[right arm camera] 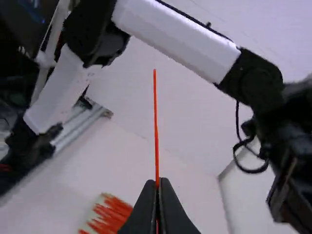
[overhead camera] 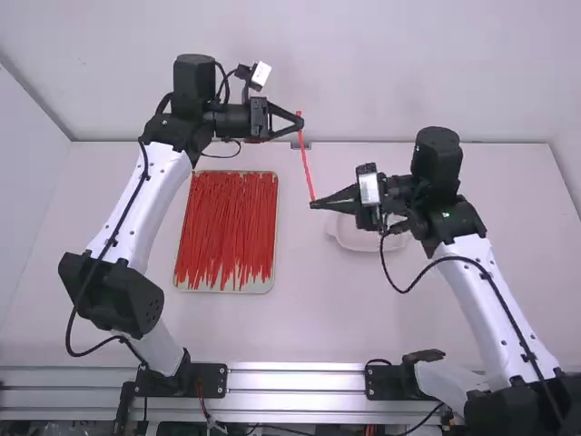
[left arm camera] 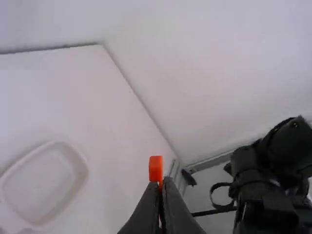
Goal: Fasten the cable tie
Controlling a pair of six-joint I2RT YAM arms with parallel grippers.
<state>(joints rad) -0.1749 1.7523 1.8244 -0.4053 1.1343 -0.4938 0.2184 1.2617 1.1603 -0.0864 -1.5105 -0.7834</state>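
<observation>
The left arm (overhead camera: 136, 195) arches high beside the tray (overhead camera: 227, 289) of spare red ties, with the left gripper (overhead camera: 296, 123) clamped on one end of a single red cable tie (overhead camera: 306, 168) held in the air. The right arm (overhead camera: 477, 277) bends inward over a white dish (overhead camera: 349, 239), and the right gripper (overhead camera: 315, 204) is pinched on the tie's other end.

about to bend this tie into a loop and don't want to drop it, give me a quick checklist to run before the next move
1. Grip of left pincer on one end of the cable tie: ok, shut on it.
2. Grip of right pincer on the other end: ok, shut on the strip.
3. Tie clear of the tray of spare ties: ok, held to one side of it.
4. Tie bent into a loop: not ok, it runs straight between the two pincers.
5. Tail threaded through the head: not ok, the ends are apart.
6. Which way the head's slot faces: cannot tell.
</observation>
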